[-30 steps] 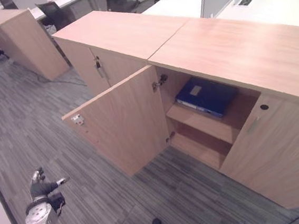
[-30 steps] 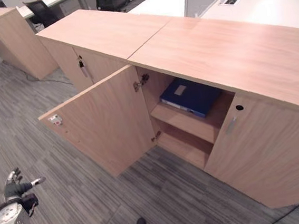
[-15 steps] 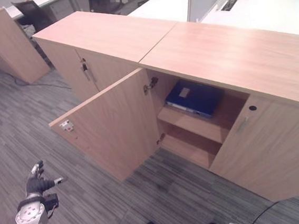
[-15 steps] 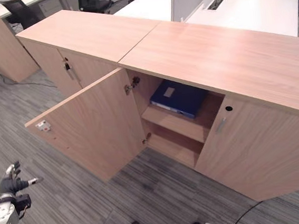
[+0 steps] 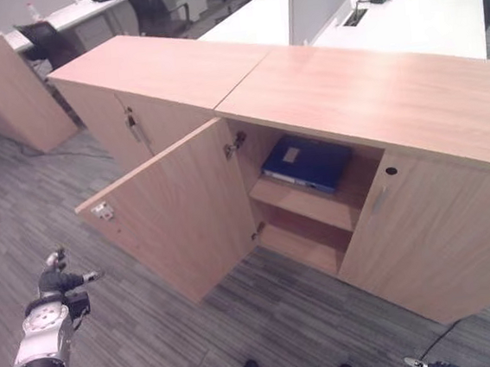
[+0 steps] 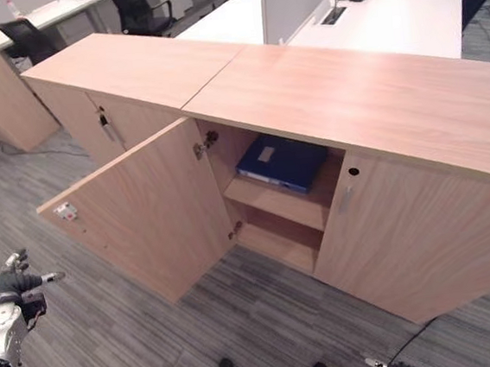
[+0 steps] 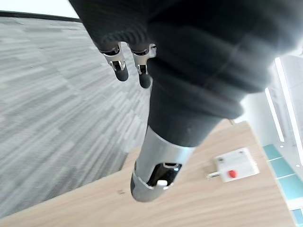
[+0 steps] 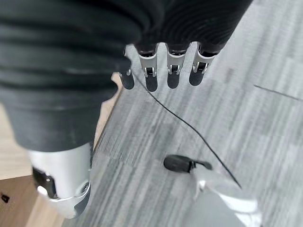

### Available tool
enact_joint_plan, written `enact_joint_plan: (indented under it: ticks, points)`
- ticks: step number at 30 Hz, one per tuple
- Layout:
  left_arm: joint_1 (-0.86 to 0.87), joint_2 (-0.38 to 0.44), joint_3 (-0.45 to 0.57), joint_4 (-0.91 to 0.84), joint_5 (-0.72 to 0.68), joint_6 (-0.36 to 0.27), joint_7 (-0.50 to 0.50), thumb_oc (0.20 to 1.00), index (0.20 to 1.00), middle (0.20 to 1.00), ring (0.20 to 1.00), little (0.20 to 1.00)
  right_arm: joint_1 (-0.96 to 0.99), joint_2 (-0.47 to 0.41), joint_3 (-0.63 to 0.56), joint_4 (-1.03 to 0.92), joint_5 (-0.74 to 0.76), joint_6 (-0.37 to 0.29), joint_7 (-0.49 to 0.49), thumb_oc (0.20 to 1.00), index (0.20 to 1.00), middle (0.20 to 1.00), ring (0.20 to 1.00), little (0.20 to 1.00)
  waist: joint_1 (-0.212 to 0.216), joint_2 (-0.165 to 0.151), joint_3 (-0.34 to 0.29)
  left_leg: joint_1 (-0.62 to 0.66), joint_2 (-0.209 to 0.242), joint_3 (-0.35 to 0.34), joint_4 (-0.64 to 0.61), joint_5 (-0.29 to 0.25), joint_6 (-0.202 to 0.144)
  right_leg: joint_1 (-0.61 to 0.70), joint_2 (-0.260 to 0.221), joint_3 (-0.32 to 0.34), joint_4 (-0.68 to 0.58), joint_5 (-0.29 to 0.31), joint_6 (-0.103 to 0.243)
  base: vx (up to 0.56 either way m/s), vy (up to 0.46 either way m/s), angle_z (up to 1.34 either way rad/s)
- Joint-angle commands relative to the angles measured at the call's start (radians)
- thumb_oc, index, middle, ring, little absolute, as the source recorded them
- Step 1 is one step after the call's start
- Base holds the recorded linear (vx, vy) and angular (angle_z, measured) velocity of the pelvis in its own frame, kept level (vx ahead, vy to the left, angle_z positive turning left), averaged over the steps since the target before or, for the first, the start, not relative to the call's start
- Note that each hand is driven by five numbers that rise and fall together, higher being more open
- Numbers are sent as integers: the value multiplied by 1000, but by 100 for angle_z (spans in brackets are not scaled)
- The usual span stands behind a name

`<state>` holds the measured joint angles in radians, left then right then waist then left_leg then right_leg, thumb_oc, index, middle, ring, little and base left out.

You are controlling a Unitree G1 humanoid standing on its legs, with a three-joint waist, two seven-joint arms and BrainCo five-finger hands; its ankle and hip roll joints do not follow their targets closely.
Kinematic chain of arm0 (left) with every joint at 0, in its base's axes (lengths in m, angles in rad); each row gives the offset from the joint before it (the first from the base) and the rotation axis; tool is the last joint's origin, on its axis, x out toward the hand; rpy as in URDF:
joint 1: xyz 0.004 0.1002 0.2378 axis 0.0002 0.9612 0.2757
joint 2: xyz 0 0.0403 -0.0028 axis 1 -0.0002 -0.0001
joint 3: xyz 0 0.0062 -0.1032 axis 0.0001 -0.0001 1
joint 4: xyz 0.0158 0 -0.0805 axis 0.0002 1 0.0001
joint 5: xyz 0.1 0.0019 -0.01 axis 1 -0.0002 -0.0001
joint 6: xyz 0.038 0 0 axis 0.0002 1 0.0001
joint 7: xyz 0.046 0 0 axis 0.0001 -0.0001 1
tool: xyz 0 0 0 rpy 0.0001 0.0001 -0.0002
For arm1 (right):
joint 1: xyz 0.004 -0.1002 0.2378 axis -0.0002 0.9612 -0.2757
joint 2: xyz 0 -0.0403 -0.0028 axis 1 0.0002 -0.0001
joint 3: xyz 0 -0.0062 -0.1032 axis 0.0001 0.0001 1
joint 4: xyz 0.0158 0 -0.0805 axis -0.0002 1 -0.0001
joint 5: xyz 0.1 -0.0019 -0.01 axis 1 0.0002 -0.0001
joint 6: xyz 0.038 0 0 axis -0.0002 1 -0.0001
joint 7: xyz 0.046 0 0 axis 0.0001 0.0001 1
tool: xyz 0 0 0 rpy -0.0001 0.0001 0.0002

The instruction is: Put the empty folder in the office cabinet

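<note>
One blue folder (image 5: 305,162) lies flat on the upper shelf (image 5: 303,204) of the open office cabinet (image 5: 376,101), long axis running across the compartment, spine toward the opening, pale label up. One door (image 5: 178,211) swung wide open to the left; one closed door (image 5: 429,248) on the right. Two shelves visible inside. Left hand (image 5: 59,284) low at left over grey carpet (image 5: 157,348), fingers relaxed and apart, holding nothing. Right hand (image 8: 161,71) over carpet, fingers straight, empty. Second cabinet (image 5: 144,80) adjoins at left, a third (image 5: 2,90) stands apart.
</note>
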<state>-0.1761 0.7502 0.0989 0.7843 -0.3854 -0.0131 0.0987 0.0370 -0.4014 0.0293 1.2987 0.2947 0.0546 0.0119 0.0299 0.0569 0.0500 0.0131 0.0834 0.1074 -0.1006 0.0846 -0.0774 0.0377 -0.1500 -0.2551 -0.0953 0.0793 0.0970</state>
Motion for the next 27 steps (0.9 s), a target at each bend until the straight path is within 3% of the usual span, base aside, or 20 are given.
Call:
enact_joint_plan:
  ticks: [1, 8, 14, 20, 27]
  points:
    - [-105, 92, -6, 75, -12, -48, 1, 1000, 1000, 1000, 1000, 1000, -16, 11, 12, 7, 22, -9, 4, 1000, 1000, 1000, 1000, 1000, -28, 5, -36, -9, -37, 3, 13, -46, 9, 50, 11, -7, 16, -100, 41, 36, 74, -23]
    - [-185, 182, -47, 220, 15, -37, -38, 1000, 1000, 1000, 1000, 1000, -7, 40, 69, 7, 26, -15, 28, 1000, 1000, 1000, 1000, 1000, -36, -24, -45, 15, -17, 46, 13, -63, 10, 35, 24, 24, 8, -84, 52, 15, 4, -21]
    - [-279, 184, -109, 309, 6, -33, -66, 1000, 1000, 1000, 1000, 1000, -4, 19, 59, 5, 42, -24, 20, 1000, 1000, 1000, 1000, 1000, -55, -34, -54, 27, -15, 57, 13, -72, 11, 42, 22, 24, 8, -84, 60, 14, 8, -8]
    - [-339, 140, -149, 299, -45, -35, -71, 1000, 1000, 1000, 1000, 1000, -7, 14, 65, 2, 44, -26, 16, 1000, 1000, 1000, 1000, 1000, -64, -38, -56, 32, -13, 60, 13, -77, 10, 43, 22, 24, 8, -84, 62, 2, 2, -1]
    - [-450, 35, -266, 315, -42, -41, -91, 1000, 1000, 1000, 1000, 1000, -17, 23, 93, -18, 46, -32, 19, 1000, 1000, 1000, 1000, 1000, -83, -45, -59, 38, -11, 63, 13, -81, 10, 49, 22, 27, 8, -84, 63, -1, -1, 2]
